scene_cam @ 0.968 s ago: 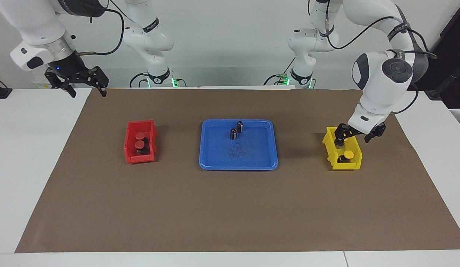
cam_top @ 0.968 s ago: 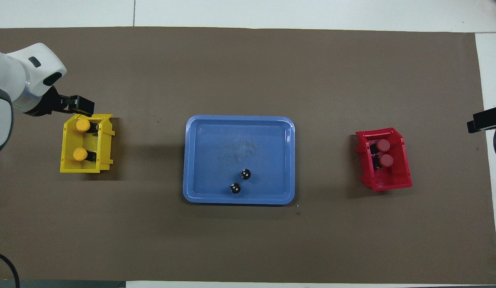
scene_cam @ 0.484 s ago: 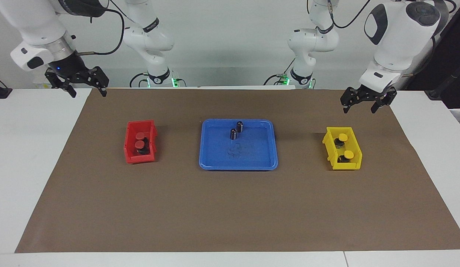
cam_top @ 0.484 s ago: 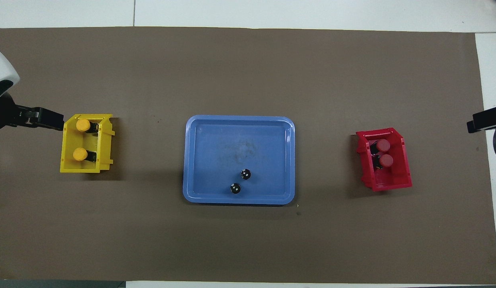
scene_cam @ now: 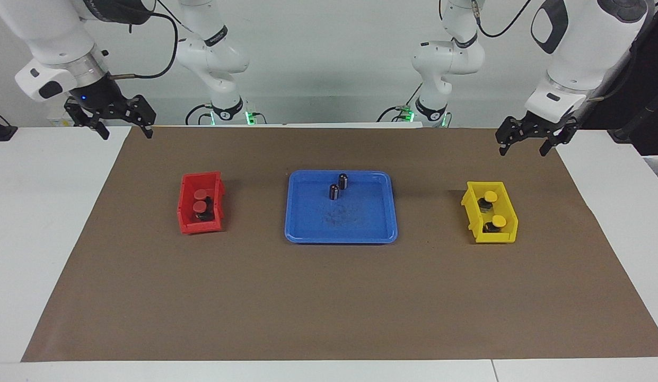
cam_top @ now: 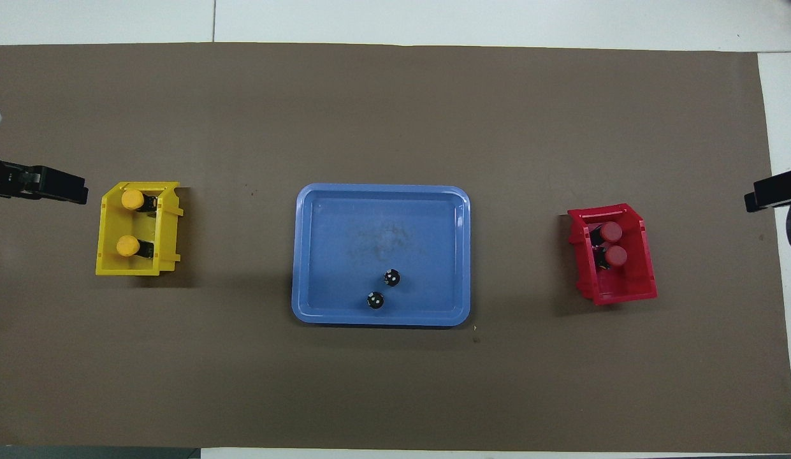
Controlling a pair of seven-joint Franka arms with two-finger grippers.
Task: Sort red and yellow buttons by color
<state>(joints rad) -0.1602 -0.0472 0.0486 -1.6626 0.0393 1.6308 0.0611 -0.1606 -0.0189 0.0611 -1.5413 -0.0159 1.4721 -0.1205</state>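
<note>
Two yellow buttons point(scene_cam: 488, 197) point(scene_cam: 499, 220) lie in the yellow bin point(scene_cam: 471, 211); the overhead view shows their caps point(cam_top: 132, 199) point(cam_top: 127, 245). Two red buttons point(scene_cam: 201, 194) point(scene_cam: 200, 206) lie together in the red bin point(scene_cam: 184, 215), and their caps point(cam_top: 610, 231) point(cam_top: 616, 255) also show from above. My left gripper point(scene_cam: 522, 150) hangs open and holds nothing, raised over the mat beside the yellow bin. My right gripper point(scene_cam: 126, 133) waits open and holds nothing, high over the mat's edge at the right arm's end.
A blue tray point(scene_cam: 360, 223) point(cam_top: 344, 255) sits mid-mat between the two bins. Two black cylinders with white-flecked black tops point(scene_cam: 343, 181) point(scene_cam: 334, 191) stand in it on the side nearer the robots. A brown mat point(scene_cam: 307, 297) covers the white table.
My left gripper has risen from above the yellow bin and drawn back toward the left arm's end. The right arm has not moved.
</note>
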